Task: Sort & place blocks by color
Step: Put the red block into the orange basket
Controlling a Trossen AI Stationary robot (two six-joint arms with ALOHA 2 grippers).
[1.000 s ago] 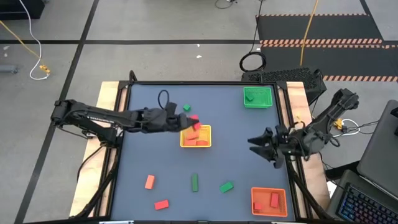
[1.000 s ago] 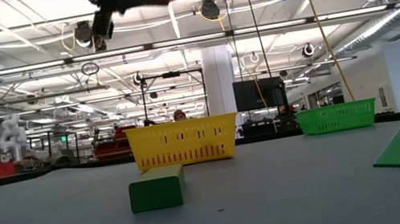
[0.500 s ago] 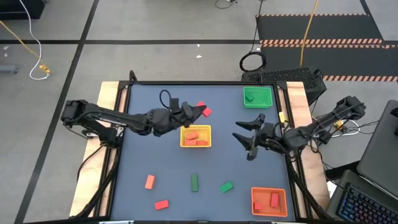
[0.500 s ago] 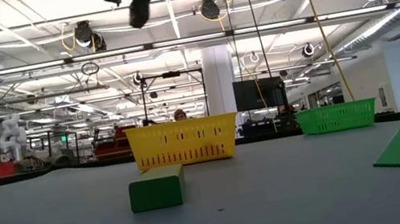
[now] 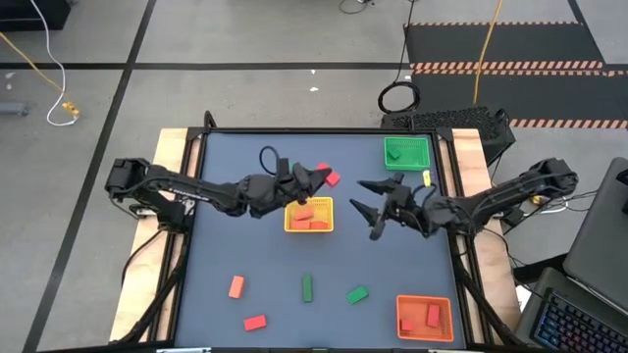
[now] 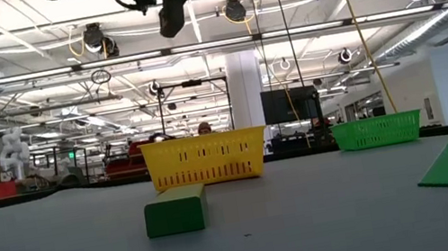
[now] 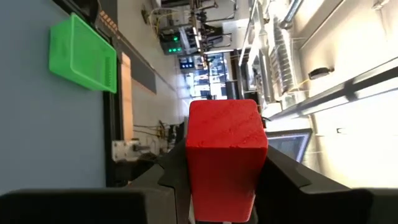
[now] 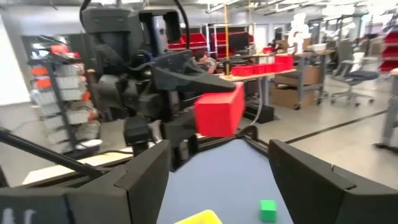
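The dark blue-grey tabletop carries a yellow mesh tray, a green mesh tray and an orange mesh tray. Loose on it lie an orange-red block, a red bar, a dark green bar and what looks like a green wedge.

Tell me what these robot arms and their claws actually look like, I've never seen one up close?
Both arms are slim, jointed and black all over, with a thin black cable looping off the left one. Each ends in a claw of two flat, angular black fingers: the left gripper and the right gripper. A small yellow tag is visible on the right arm near its gripper.
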